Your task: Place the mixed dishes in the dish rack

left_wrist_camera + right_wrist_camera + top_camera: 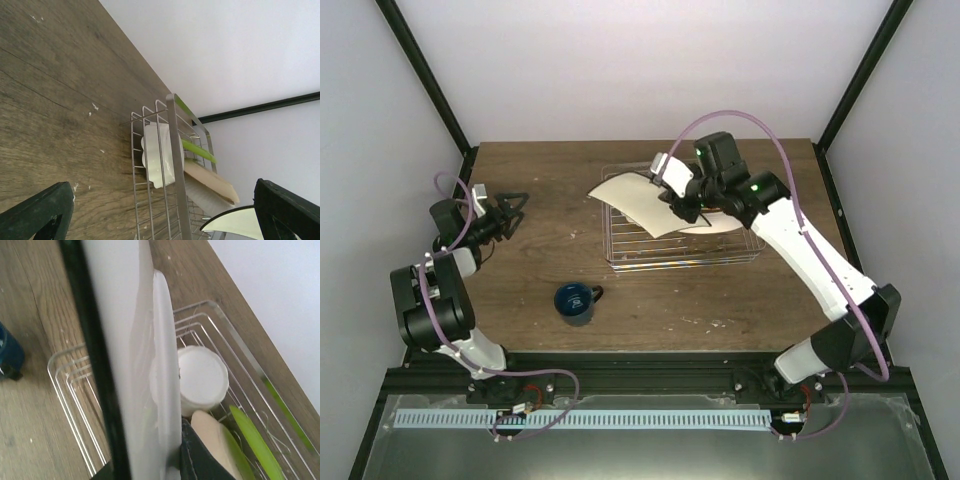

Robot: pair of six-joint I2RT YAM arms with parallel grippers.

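Your right gripper pinches the white square plate tight and holds it tilted just above the dish rack. Your left gripper is spread wide, well off to the left of the rack. The dark blue mug stands near the rack's front left corner.

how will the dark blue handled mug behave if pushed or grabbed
The dark blue handled mug stands upright, mouth up, so it probably slides rather than rolls. It looks rigid and glazed, likely slippery to pinch. A push on its handle may spin it.
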